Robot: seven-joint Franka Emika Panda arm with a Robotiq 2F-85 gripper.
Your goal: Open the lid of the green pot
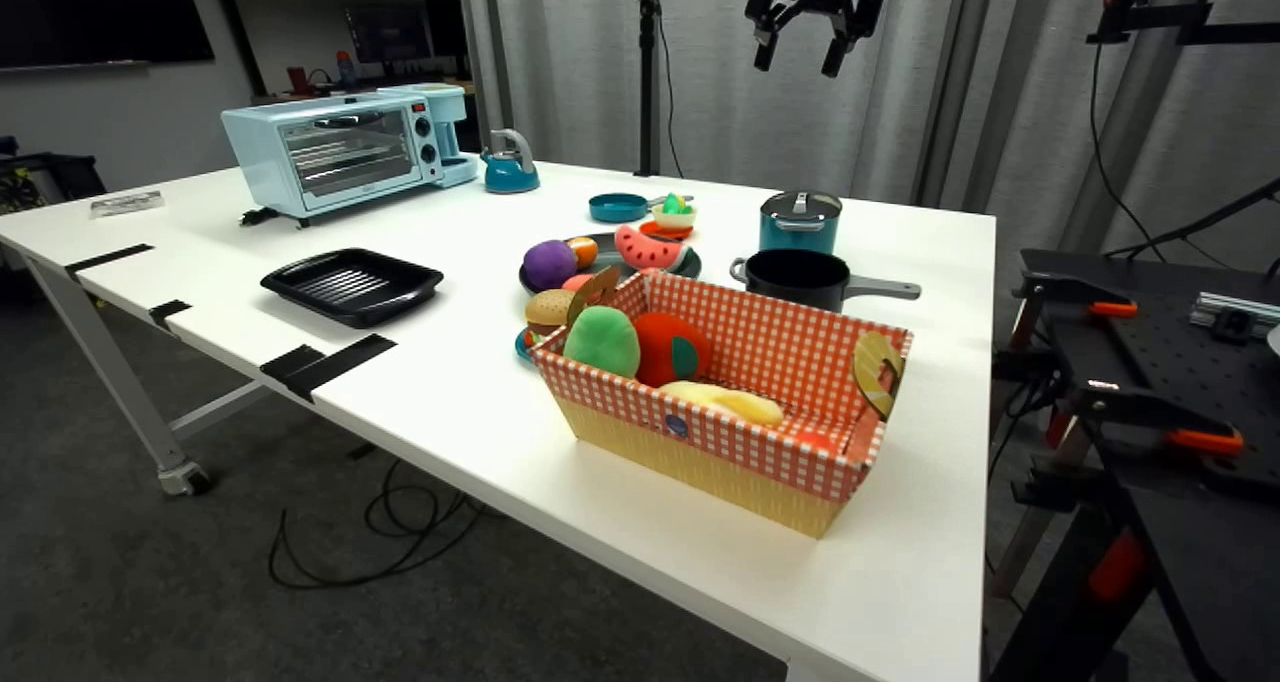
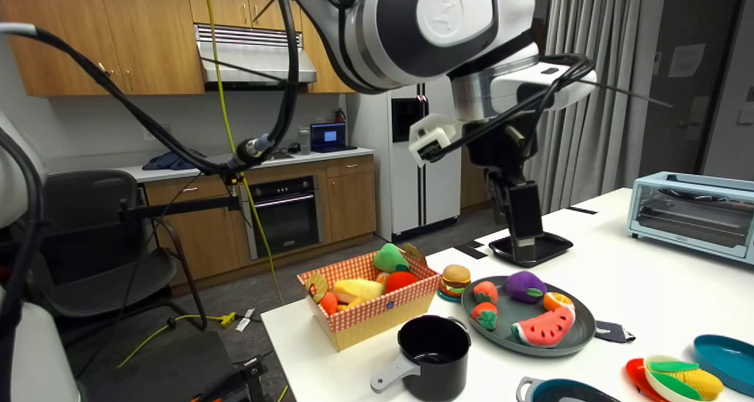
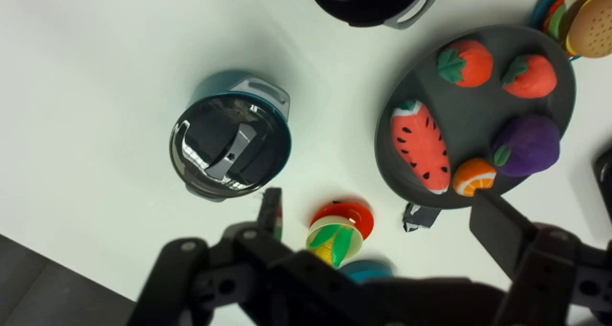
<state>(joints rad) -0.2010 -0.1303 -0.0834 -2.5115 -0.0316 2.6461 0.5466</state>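
The green pot point(image 1: 778, 236) is a squat teal pot with grey handles near the table's far edge in an exterior view. It also shows in the wrist view point(image 3: 213, 85), and its rim is cut off by the bottom edge in an exterior view point(image 2: 545, 392). The lid point(image 3: 231, 150), dark and glassy with a grey bar-shaped knob, sits on the pot; it also shows in an exterior view point(image 1: 802, 205). My gripper point(image 3: 377, 198) is open and empty, high above the table in both exterior views point(image 1: 799, 59) point(image 2: 524, 250). In the wrist view the pot lies beyond the left finger.
A black long-handled pan point(image 1: 797, 280) stands beside the pot. A grey plate point(image 2: 568, 343) holds toy fruit. A red-checked basket point(image 1: 690, 462), a cup with toy corn point(image 3: 351, 247), a teal pan point(image 1: 618, 207), a black tray point(image 1: 352, 287) and a toaster oven point(image 1: 330, 152) are also on the table.
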